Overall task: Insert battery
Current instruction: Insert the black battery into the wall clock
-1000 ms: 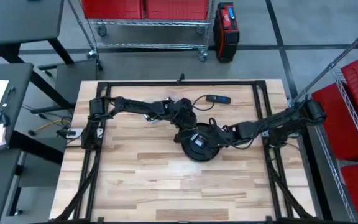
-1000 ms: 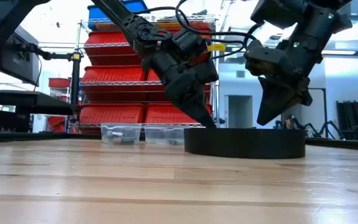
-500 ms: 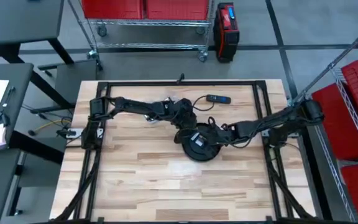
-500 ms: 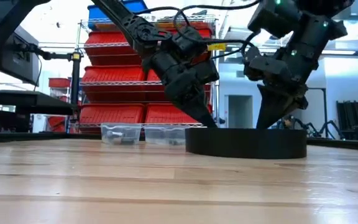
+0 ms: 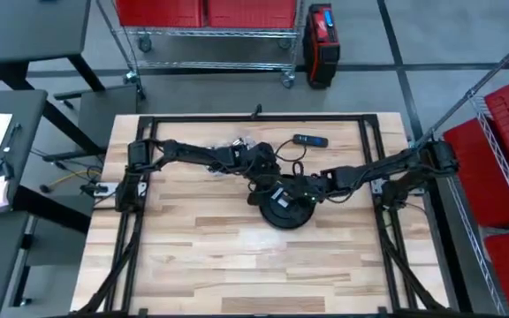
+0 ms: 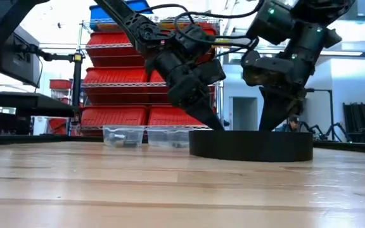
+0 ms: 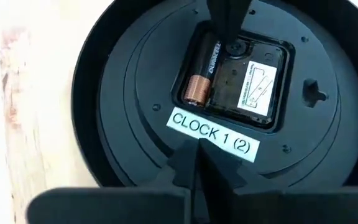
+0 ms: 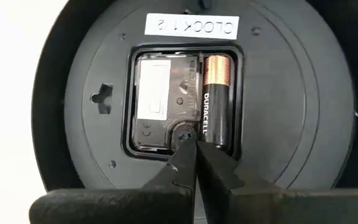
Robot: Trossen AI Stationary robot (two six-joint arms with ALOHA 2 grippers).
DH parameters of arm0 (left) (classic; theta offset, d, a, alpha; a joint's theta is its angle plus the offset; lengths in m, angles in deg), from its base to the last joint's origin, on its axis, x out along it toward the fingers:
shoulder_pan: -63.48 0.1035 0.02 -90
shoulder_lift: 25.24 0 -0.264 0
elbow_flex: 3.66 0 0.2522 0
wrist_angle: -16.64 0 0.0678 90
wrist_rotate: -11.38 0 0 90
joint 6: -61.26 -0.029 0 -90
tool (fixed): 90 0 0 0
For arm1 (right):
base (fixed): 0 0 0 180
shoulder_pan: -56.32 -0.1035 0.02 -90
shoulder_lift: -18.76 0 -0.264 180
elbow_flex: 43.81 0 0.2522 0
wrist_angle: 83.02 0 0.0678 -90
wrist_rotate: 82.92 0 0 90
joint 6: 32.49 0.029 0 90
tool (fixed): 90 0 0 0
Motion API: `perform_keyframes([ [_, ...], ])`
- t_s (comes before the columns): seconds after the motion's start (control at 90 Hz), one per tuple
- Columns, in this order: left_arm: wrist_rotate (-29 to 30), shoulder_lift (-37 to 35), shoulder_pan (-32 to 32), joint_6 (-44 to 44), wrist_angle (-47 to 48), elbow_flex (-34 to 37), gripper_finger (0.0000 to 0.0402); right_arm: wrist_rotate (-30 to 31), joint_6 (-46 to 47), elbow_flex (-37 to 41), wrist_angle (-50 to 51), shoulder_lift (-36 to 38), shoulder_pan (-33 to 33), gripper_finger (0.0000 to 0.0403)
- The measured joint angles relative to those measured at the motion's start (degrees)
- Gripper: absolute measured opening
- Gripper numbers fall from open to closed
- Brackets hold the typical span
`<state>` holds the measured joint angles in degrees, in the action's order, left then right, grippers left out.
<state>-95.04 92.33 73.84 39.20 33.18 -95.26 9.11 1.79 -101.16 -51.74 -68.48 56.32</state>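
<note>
**Both grippers pressed together over the clock's battery bay**

Pale wooden planks make up the table (image 5: 193, 238), with red bin shelving showing in the room behind it in the low view. Face down near the table's middle lies the round black plastic clock (image 5: 283, 210), its back bearing a white label reading "CLOCK 1 (2)" (image 7: 211, 135).

The left gripper (image 7: 194, 163) has its two dark fingers pressed together into a single wedge, holding nothing, its tip over the clock's back just beside the label. The right gripper (image 8: 190, 155) is likewise pinched closed and empty, its tip at the small round knob of the square movement housing (image 8: 185, 102), right next to the end of the battery.

The copper-and-black cylindrical battery (image 8: 216, 99) lies lengthwise in its slot along one side of the housing, the copper end toward the label.

From above, the two arms meet over the clock and cover much of it, so neither fingertip can be made out there. In the low view the clock's rim (image 6: 251, 145) hides where the tips end, and whether either one touches the surface cannot be told. A small dark device with a blue part (image 5: 310, 140) lies well apart at the table's far edge; too small to identify.
</note>
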Motion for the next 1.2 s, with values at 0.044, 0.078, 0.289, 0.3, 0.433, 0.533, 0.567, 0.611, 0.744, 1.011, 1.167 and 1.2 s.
perform_keyframes([
  [0.044,-0.09,0.01,-0.01,0.24,-0.01,0.00,0.0000,-1.27,-1.39,0.02,-0.20,-0.03,0.92,0.0000],
  [0.078,-0.20,0.01,-0.01,0.40,0.07,0.00,0.0000,-2.25,-2.83,0.04,-0.56,-0.05,1.65,0.0000],
  [0.289,-0.71,-0.01,0.01,0.54,0.44,0.00,0.0000,-9.73,-15.18,-0.06,-2.28,-2.61,5.54,0.0000],
  [0.3,-0.81,-0.01,0.01,0.56,0.46,0.00,0.0000,-10.23,-15.76,-0.11,-2.50,-2.91,5.75,0.0000],
  [0.433,-1.52,0.53,-0.02,0.94,0.23,0.00,0.0000,-13.84,-21.77,-0.44,-4.69,-5.47,7.32,0.0000],
  [0.533,-1.43,0.58,-0.08,1.37,0.69,-0.06,0.0000,-15.52,-24.16,-0.52,-4.30,-5.56,8.30,0.0000],
  [0.567,-1.40,0.58,-0.12,1.46,0.71,-0.07,0.0000,-16.23,-24.29,-0.50,-3.86,-5.56,8.79,0.0000],
  [0.611,-1.27,0.58,-0.18,1.46,0.62,-0.07,0.0000,-17.62,-24.28,-0.52,-3.13,-5.58,9.47,0.0000],
  [0.744,-1.19,0.58,-0.18,1.74,0.14,-0.04,0.0000,-18.73,-23.10,-0.63,-1.76,-5.65,9.95,0.0000],
  [1.011,-0.92,0.58,-0.18,3.24,0.20,-0.04,0.0000,-18.94,-13.31,-1.90,-1.47,-3.66,9.66,0.0000],
  [1.167,-0.74,0.62,-0.20,3.40,-0.22,-0.04,0.0000,-15.47,-11.72,-3.38,1.23,0.57,8.60,0.0000],
  [1.2,-0.74,0.62,-0.20,3.42,-0.23,-0.04,0.0000,-14.71,-11.38,-3.67,1.57,1.70,8.58,0.0000],
])
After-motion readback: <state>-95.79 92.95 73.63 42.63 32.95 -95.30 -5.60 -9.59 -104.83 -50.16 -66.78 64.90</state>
